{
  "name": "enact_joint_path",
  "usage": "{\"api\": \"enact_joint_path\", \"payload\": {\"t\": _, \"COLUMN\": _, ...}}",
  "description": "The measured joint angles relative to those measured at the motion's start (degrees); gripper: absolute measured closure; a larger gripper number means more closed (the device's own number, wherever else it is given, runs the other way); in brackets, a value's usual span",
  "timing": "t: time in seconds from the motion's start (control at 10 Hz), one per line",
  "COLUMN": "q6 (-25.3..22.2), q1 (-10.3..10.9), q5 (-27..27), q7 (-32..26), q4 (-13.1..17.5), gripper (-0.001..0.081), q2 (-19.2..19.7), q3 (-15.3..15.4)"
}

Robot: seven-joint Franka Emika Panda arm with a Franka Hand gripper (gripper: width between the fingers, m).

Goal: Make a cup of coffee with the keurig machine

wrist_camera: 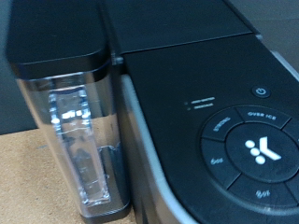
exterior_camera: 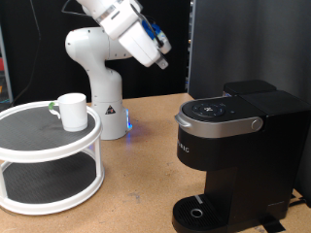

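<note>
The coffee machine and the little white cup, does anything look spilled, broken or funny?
Nothing looks spilled or broken. The keurig machine stands upright on the table, lid shut, its drip tray bare. The cup sits upright on the top tier of the white round shelf, well apart from the machine. The gripper does not show clearly in either view.

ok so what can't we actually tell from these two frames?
- Hand, exterior view: small and blurred, fingers not distinguishable, so open or shut is unclear. Absent from the wrist view.
- Cup on the white tiered stand: contents hidden by its wall.
- Keurig machine: lid closed, so any pod is hidden; exterior view's bottom edge cuts off the drip tray.
- Wrist view: small labels too tiny to read.
</note>
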Motion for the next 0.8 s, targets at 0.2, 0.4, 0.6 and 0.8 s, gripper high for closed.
{"api": "enact_joint_path", "payload": {"t": 0.2, "q6": -0.5, "q1": -0.2, "q5": 0.0, "q7": -0.5, "q4": -1.5, "gripper": 0.0802, "q2": -2.0, "q3": -0.5}}
{"api": "enact_joint_path", "payload": {"t": 0.4, "q6": -6.0, "q1": -0.3, "q5": 1.1, "q7": -3.8, "q4": -1.4, "gripper": 0.0802, "q2": -2.5, "q3": -3.1}}
{"api": "enact_joint_path", "payload": {"t": 0.6, "q6": -16.9, "q1": -1.0, "q5": -2.4, "q7": -7.2, "q4": -1.0, "gripper": 0.0802, "q2": -4.0, "q3": -7.6}}
{"api": "enact_joint_path", "payload": {"t": 0.8, "q6": -24.5, "q1": -2.0, "q5": -7.7, "q7": -11.2, "q4": -0.5, "gripper": 0.0802, "q2": -5.4, "q3": -10.9}}
